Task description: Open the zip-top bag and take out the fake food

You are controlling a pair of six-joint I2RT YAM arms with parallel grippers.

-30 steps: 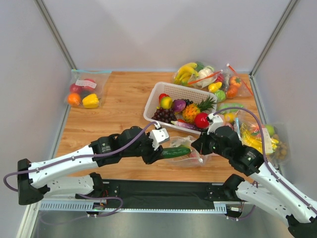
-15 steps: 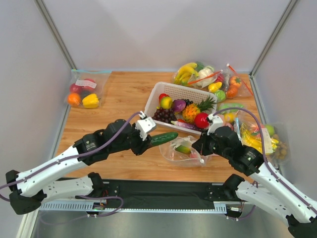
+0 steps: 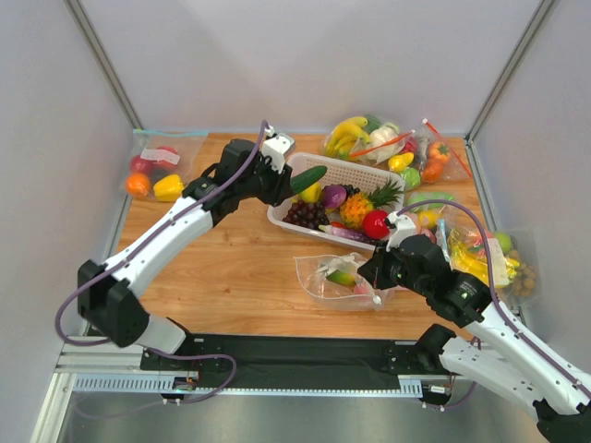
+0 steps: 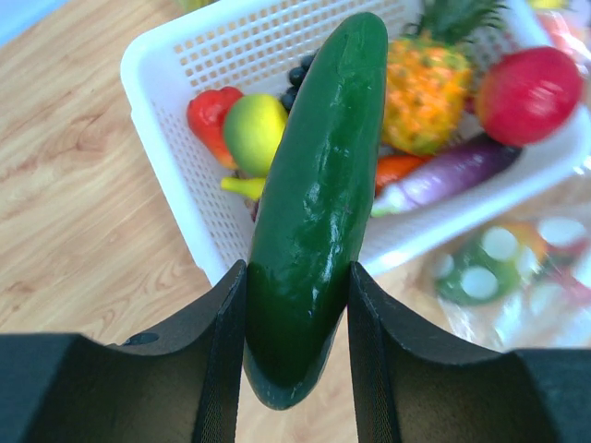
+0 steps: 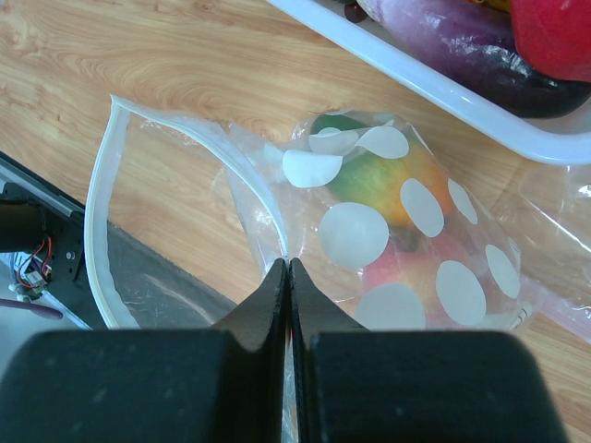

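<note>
L hand (image 4: pixel 295 277) is clamping cucumber (image 4: pixel 323 166) over white basket (image 4: pixel 148 55) — lower inside before releasing; R hand (image 5: pixel 288 269) is pinching zip-top bag (image 5: pixel 406 240) rim, steadying.

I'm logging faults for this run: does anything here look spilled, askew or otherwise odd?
Nothing stands out. The cucumber is gripped squarely by the left gripper over the white basket's corner; the right gripper pinches the open zip-top bag on the table, other fake food inside it.

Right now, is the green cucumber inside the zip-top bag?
No, the left gripper holds the cucumber up by the white basket, apart from the zip-top bag.
</note>
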